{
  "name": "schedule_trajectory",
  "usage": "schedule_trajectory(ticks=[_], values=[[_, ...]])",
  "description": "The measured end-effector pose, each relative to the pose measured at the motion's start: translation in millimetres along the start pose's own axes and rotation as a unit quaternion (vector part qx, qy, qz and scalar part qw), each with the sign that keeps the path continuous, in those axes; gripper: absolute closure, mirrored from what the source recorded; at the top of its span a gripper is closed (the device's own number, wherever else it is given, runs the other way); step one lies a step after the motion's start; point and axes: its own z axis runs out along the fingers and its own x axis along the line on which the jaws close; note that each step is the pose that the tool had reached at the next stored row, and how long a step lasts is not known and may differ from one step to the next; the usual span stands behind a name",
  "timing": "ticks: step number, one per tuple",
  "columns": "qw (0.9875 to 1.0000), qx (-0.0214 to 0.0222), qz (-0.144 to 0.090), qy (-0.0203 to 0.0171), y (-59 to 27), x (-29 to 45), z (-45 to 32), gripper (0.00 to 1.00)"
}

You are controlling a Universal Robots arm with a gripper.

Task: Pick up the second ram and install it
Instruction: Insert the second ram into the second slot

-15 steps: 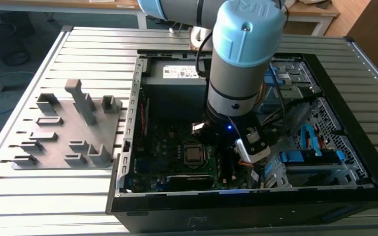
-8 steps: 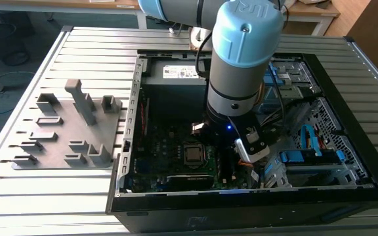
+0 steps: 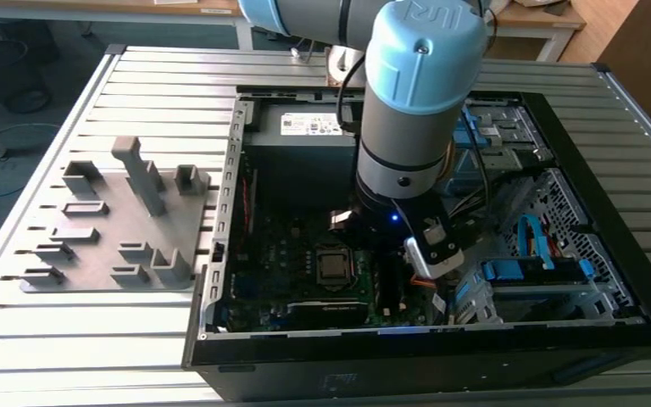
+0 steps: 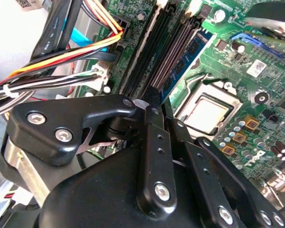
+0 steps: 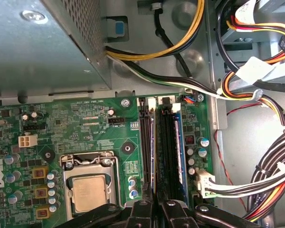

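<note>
I see the second ram (image 5: 178, 147) standing on edge in a memory slot (image 5: 167, 147) on the motherboard (image 5: 85, 128), beside the CPU socket (image 5: 89, 190); in the second wrist view it shows as a blue-edged strip (image 4: 183, 66). My end effector (image 5: 154, 202) hovers just over the slots' near end, inside the open computer case (image 3: 597, 280), and its fingers most likely pinch something. The grey holder tray (image 3: 122, 220) sits on the slatted tabletop (image 3: 77, 339), at the exterior view's left.
</note>
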Motion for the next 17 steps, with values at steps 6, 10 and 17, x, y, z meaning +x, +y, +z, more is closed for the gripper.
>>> schedule_trajectory(ticks=[6,10,17], values=[[1.0,0.0034,-0.001,-0.0003,0.4,-1.2,-0.2,0.86],[1.0,0.005,-0.001,-0.0004,0.7,-1.2,-1.4,0.86],[1.0,0.0087,-0.005,0.0001,1.8,-2.8,-3.2,0.86]])
